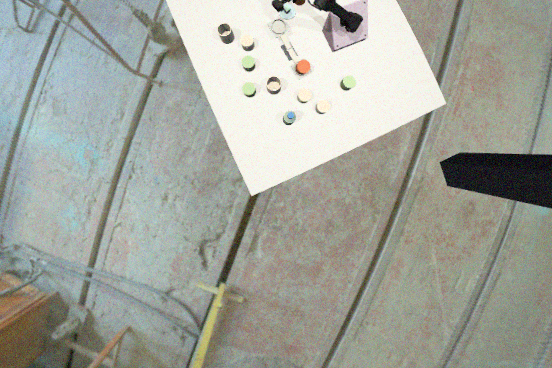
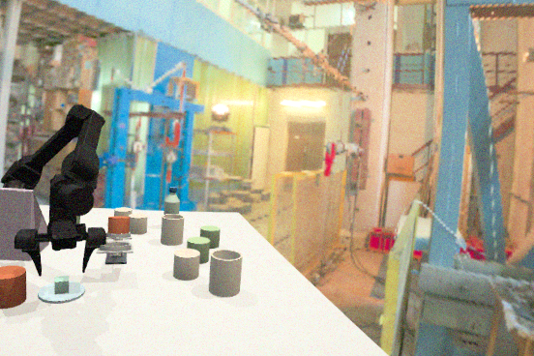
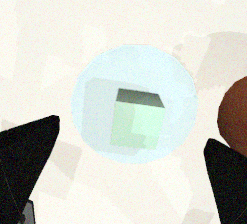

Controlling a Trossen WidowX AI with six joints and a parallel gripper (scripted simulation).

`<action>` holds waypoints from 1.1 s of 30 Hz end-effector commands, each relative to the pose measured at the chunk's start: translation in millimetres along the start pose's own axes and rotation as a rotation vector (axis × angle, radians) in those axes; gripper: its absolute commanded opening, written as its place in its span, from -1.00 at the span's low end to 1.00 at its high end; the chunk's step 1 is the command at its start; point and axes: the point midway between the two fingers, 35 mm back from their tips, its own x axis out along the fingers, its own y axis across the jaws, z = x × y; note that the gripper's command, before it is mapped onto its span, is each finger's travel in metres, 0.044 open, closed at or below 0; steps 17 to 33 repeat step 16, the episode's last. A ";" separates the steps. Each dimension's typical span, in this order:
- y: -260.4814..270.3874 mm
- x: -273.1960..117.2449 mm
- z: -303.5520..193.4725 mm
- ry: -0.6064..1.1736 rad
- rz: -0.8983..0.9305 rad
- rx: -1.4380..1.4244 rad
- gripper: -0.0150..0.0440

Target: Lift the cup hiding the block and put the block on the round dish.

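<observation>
The pale green block [image 1: 287, 9] [image 2: 61, 285] [image 3: 137, 124] rests on the light blue round dish [image 1: 293, 15] [image 2: 73, 296] [image 3: 133, 60]. My gripper [image 2: 62, 273] [image 3: 136, 136] is open just above it, one finger on each side, not touching the block. One orange-red cup [image 1: 300, 0] [image 2: 11, 286] [image 3: 236, 111] stands on the table beside the dish, not above it, near one finger in the wrist view. The matching cup [image 1: 303, 66] [image 2: 119, 224] stands on one end of the small balance [image 1: 286, 41] [image 2: 116, 259]. The balance's other end, nearer the dish, is empty.
Two tall grey containers [image 1: 226, 33] [image 2: 224, 274], several beige and green cylinders [image 1: 248, 62] [image 2: 198, 250] and a blue-capped bottle [image 1: 289, 117] [image 2: 171, 203] stand beyond the balance. The arm's mauve mount [image 1: 340, 38] [image 2: 16, 223] is behind the gripper.
</observation>
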 end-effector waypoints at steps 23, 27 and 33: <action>-2.6 -72.6 -2.7 0.006 -0.002 -0.008 1.00; -2.6 -72.6 -2.7 0.006 -0.002 -0.008 1.00; -2.6 -72.6 -2.7 0.006 -0.002 -0.008 1.00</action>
